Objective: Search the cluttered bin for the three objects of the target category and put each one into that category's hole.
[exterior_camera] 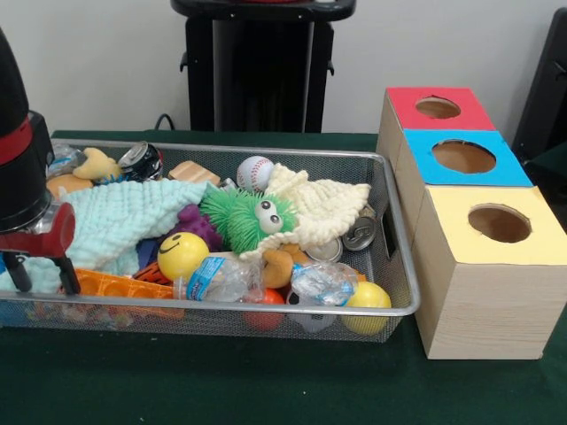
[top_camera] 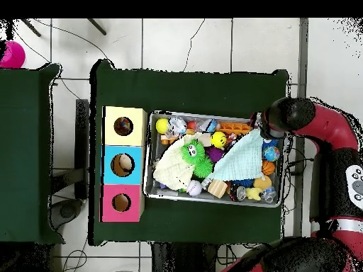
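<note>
Hovered at left edge of frame over silver wire-mesh bin [exterior_camera: 390, 232] | black two-fingered gripper [exterior_camera: 41, 274] spread, empty, poised to search | pale-green knitted cloth [exterior_camera: 120, 223] hid clutter beneath.

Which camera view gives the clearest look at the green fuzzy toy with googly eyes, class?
The front view shows the green fuzzy toy best: its spiky fur and both googly eyes face that camera, between the pale blue cloth and the cream cloth. The overhead view shows it too, eyes included, but smaller, in the wire bin.
</note>
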{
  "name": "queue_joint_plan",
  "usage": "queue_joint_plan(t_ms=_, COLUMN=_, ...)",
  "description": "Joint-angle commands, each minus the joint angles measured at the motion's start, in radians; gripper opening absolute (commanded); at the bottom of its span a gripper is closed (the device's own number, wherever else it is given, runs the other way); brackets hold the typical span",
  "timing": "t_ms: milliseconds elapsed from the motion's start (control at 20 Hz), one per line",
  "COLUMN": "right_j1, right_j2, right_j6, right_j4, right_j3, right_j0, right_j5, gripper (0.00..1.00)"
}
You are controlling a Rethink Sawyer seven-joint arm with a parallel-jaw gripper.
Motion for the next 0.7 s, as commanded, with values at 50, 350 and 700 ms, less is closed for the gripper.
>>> queue_joint_plan(t_ms=50, right_j1=0.078, right_j2=-0.012, right_j6=-0.123, right_j4=-0.094, right_j3=-0.065, right_j0=0.028, right_j5=-0.107, gripper=1.0)
queue_joint_plan(t_ms=350, right_j1=0.025, right_j2=-0.011, right_j6=-0.146, right_j4=-0.063, right_j3=-0.025, right_j0=0.017, right_j5=-0.065, gripper=1.0)
queue_joint_plan(t_ms=700, right_j1=-0.038, right_j2=-0.022, right_j6=-0.154, right_j4=-0.052, right_j3=0.012, right_j0=0.007, right_j5=-0.027, gripper=1.0)
